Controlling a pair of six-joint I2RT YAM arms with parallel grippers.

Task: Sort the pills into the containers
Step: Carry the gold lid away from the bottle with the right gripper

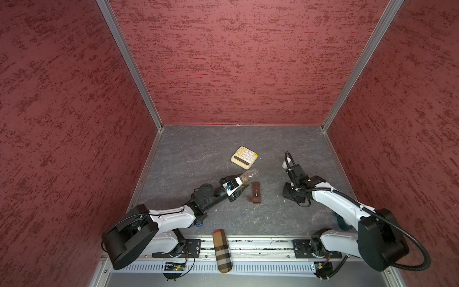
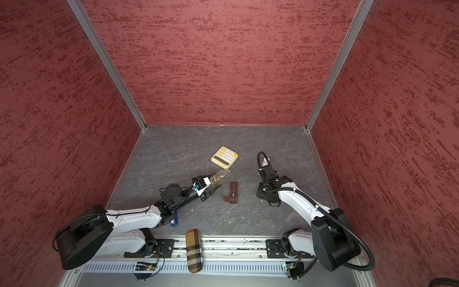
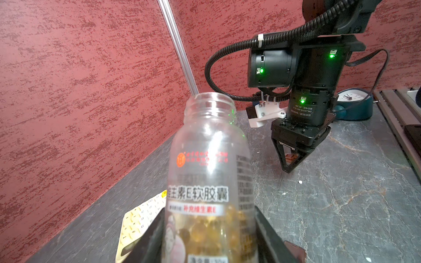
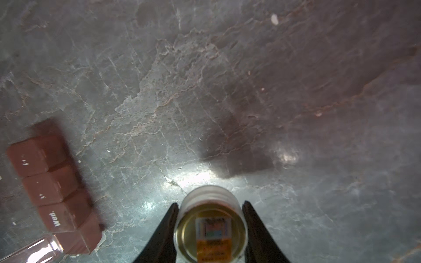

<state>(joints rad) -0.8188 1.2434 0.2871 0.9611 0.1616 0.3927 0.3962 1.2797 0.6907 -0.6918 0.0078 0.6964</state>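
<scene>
Clamped in the left gripper (image 1: 239,185), an uncapped clear bottle (image 3: 209,159) of yellow pills (image 3: 200,230) is held tilted just beside the pill box (image 1: 255,192), one end lid open. Its cap (image 4: 210,230) is pinched by the right gripper (image 4: 210,205), apart from the box. Pouring is judged next: the mouth must be brought over that compartment.

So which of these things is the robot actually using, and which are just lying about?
In use: capsule bottle in left claw, gold-topped cap in right claw, brown pill box.
Lying about: calculator, plaid case, teal clock.
</scene>
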